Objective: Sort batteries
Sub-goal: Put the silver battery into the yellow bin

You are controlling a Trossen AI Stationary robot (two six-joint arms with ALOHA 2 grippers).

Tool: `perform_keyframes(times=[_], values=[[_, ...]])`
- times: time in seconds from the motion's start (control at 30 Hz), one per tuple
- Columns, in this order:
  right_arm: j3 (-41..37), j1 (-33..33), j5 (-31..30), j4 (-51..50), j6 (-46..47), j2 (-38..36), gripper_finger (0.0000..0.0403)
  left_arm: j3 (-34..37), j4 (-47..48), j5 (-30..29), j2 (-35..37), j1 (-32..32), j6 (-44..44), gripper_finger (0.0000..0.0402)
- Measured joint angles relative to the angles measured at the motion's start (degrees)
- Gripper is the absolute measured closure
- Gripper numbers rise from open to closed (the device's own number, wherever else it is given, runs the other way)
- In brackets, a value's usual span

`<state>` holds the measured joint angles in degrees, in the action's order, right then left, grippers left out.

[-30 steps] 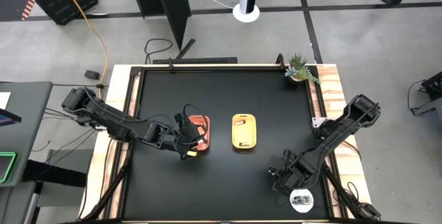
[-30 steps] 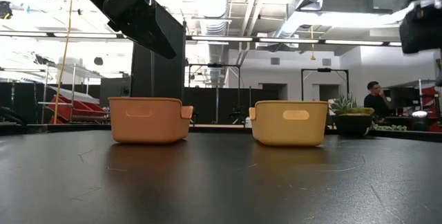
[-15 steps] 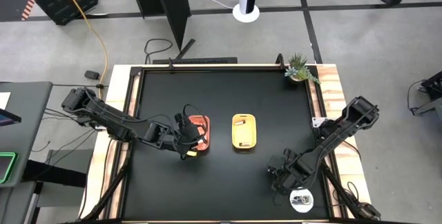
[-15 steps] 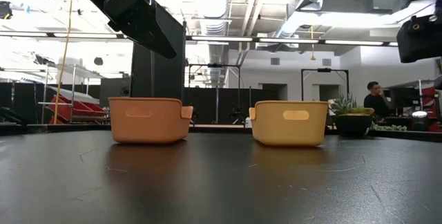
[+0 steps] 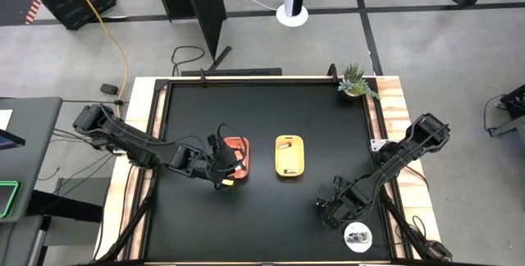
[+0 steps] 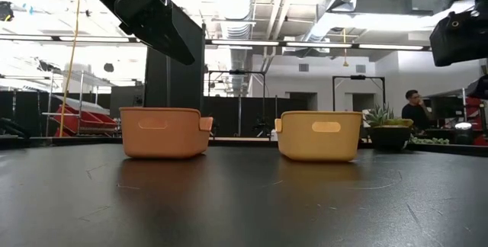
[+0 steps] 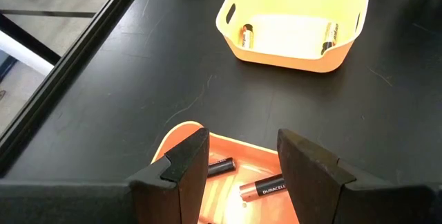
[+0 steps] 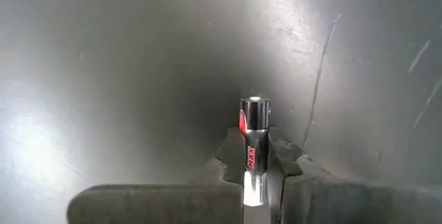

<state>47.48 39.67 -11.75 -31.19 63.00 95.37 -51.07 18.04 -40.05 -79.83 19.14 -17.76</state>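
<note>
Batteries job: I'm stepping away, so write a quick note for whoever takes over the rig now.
Left gripper: open, empty, over the orange tray.
Right gripper: shut on a battery, over the table's near right, beside the round disc.
Done: two batteries show in the orange tray, two in the yellow tray.
Left: drop the held battery into a tray.

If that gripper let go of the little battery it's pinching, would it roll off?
Probably yes: the battery in the right gripper is a smooth, shiny cylinder, so it likely rolls on the flat black table. It looks rigid, and possibly slippery.
</note>
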Motion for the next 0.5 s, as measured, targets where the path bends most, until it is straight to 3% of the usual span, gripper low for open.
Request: perform_keyframes(times=[0.5], values=[[1.6, -0.7, -2.7, 0.3, -5.1, -0.1, 0.0377, 0.0, 0.0, 0.0, 0.0, 0.0, 0.1, 0.0235]])
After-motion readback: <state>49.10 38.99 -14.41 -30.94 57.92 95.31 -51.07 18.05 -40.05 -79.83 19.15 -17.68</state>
